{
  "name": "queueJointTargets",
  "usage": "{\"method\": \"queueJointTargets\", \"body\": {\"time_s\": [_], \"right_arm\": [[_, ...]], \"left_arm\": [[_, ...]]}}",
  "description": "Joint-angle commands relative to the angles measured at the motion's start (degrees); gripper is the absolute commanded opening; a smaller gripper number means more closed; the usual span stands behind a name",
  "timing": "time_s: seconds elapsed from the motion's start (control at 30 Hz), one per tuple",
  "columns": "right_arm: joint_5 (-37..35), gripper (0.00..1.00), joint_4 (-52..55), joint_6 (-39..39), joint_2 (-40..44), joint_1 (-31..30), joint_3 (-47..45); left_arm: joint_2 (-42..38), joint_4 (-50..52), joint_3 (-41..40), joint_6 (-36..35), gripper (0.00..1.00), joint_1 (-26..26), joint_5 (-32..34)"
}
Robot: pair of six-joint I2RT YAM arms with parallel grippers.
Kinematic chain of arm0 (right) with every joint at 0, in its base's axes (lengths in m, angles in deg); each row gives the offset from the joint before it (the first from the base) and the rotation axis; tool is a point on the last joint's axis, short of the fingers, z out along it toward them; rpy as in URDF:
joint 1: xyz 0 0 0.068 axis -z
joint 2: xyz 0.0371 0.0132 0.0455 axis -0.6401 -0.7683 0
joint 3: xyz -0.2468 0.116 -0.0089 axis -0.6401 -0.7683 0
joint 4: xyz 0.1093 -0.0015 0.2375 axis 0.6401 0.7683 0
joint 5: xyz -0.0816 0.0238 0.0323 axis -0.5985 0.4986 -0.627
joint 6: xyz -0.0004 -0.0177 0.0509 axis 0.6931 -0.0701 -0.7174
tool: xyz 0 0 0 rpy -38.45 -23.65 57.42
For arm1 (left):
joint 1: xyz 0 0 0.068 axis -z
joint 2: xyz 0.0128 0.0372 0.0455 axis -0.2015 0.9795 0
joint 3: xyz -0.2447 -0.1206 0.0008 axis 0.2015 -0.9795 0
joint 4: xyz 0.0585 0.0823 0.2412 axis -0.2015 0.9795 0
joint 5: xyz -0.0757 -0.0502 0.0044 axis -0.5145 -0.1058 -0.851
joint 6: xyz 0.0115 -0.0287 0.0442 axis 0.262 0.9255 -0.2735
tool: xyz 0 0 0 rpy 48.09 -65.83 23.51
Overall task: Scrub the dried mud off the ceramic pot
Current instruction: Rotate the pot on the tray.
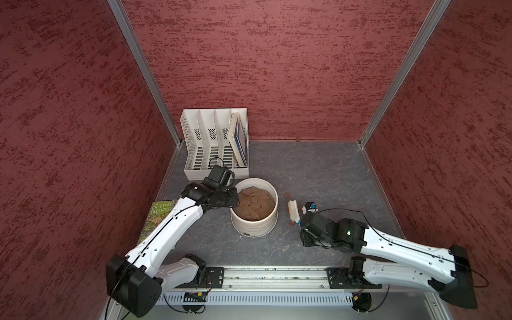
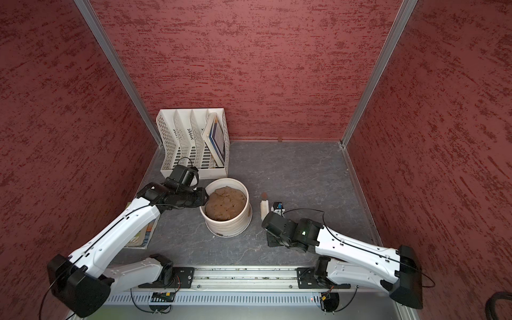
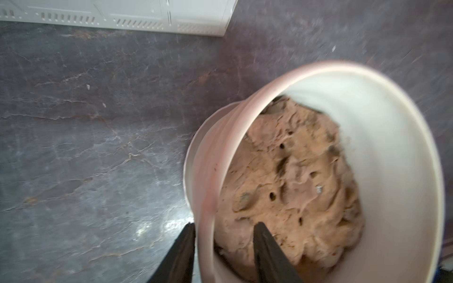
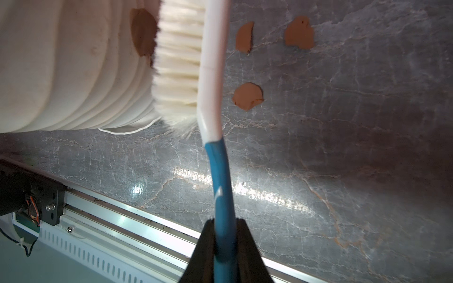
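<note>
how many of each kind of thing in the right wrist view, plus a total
cream-white ribbed ceramic pot: 1
white-bristled brush with blue handle: 1
flat reddish-brown dried mud patches: 4, one on the pot, three on the grey table
total: 6

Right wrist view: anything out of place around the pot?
Yes. Three flakes of dried mud lie loose on the table beside the brush, off the ceramic pot. One more clings to the pot's wall at the bristles. Nothing else stands out.
</note>
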Motion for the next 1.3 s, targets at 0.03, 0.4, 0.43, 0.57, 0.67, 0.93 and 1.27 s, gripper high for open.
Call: {"method": "queueJointTargets", "body": {"time_s": [0.03, 0.4, 0.43, 0.57, 0.67, 0.93, 1.27], "right_arm": [[-3.0, 0.0, 2.0, -0.9, 0.3, -0.8, 2.6], [-3.6, 0.0, 3.1, -1.6, 0.8, -1.1, 3.6], [-3.7, 0.0, 3.1, -1.6, 0.8, -1.1, 3.6], [-3.6, 0.0, 3.1, -1.6, 0.3, -1.3, 3.9], [-3.3, 0.0, 2.8, -1.5, 0.1, -1.2, 4.2], [-2.8, 0.0, 2.3, -1.6, 0.3, -1.7, 4.5], [-2.3, 0.0, 0.8, -1.9, -0.6, -2.0, 3.7]], "left_arm": [[1.4, -7.6, 0.2, 1.5, 0.5, -0.5, -1.9], [7.5, -10.7, 4.4, -1.4, 0.6, -0.9, 0.8], [7.7, -10.8, 4.3, -1.4, 0.59, -0.8, 0.7], [7.9, -11.0, 3.8, -1.4, 0.56, -0.9, 0.3], [7.9, -11.1, 3.2, -1.3, 0.54, -0.9, 0.2], [9.7, -8.8, 2.8, -2.1, 0.53, -0.8, 0.9], [10.2, -8.4, 1.6, -3.4, 0.52, 0.6, 2.1]]}}
